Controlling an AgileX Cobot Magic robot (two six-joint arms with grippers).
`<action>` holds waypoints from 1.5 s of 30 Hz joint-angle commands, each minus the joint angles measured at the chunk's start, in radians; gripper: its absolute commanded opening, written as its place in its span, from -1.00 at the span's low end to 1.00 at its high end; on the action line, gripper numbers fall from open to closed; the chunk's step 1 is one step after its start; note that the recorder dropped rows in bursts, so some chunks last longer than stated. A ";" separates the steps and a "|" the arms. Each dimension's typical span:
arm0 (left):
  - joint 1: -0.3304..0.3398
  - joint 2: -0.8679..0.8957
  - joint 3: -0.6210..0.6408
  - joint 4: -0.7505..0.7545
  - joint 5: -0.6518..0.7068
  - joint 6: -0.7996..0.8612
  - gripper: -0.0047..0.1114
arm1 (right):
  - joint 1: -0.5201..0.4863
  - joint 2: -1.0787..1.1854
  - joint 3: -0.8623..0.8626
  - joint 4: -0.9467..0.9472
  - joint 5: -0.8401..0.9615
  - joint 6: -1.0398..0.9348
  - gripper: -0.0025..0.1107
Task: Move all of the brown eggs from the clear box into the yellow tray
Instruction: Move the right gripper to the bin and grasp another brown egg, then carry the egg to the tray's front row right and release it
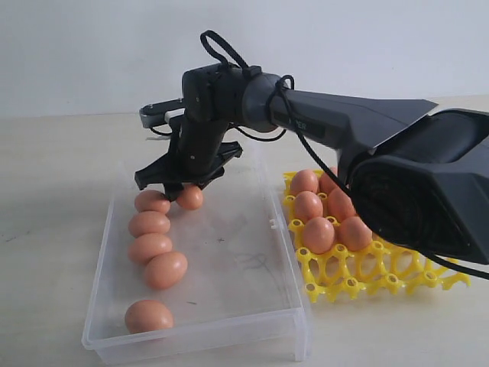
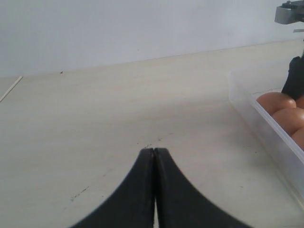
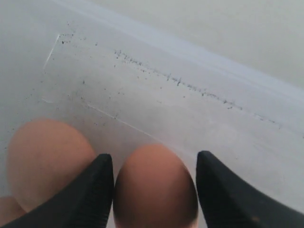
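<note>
Nearest the front edge of the tabletop [image 1: 46,321] sat the clear box [image 1: 229,329], with one brown egg [image 1: 149,316] alone by its front left corner. Behind it I saw four more brown eggs [image 1: 149,247] packed in a row along the box's left wall. A sixth egg [image 1: 189,197] lay just beside the farthest of that row, near the far left corner of the box.

My right gripper [image 1: 183,183] stood over this sixth egg with its fingers spread to either side. In the right wrist view the right gripper [image 3: 154,159] was released, not clamped. One finger [image 3: 97,190] was wedged between that egg [image 3: 154,190] and its neighbour [image 3: 47,161], and a gap showed at the other finger.

The right arm [image 1: 344,122] and its cable [image 1: 306,145] crossed above the box's far end and hid part of the yellow tray [image 1: 344,283]. That tray lay just beside the box's right wall, with several eggs [image 1: 318,233] seated in its farther cups.

Outside the box's left wall [image 2: 266,128], my left gripper [image 2: 155,151] was clenched on nothing, high over bare tabletop.
</note>
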 commanded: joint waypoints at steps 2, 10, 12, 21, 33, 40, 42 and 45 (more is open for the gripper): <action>-0.001 0.001 -0.004 0.001 -0.013 -0.006 -0.92 | -0.001 -0.001 -0.006 -0.016 -0.012 0.001 -0.04; -0.001 0.001 -0.004 0.001 -0.013 -0.006 -0.92 | -0.001 -0.001 -0.006 -0.039 -0.009 -0.037 -0.93; -0.001 0.001 -0.004 0.001 -0.013 -0.006 -0.92 | 0.001 -0.001 -0.006 -0.039 -0.005 -0.039 -0.96; -0.001 0.001 -0.004 0.001 -0.013 -0.006 -0.92 | 0.001 -0.098 0.004 -0.066 -0.004 -0.043 -0.96; -0.001 0.001 -0.004 0.001 -0.013 -0.006 -0.92 | -0.058 -0.666 0.899 -0.117 -0.599 -0.050 -0.96; -0.001 0.001 -0.004 0.001 -0.013 -0.006 -0.92 | -0.271 -1.016 1.468 -0.080 -0.994 0.036 -0.96; -0.001 0.001 -0.004 0.001 -0.013 -0.006 -0.92 | -0.302 -1.027 1.515 -0.046 -1.004 0.048 -0.96; -0.001 0.001 -0.004 0.001 -0.013 -0.006 -0.92 | -0.340 -1.027 1.583 -0.034 -1.016 0.048 -0.96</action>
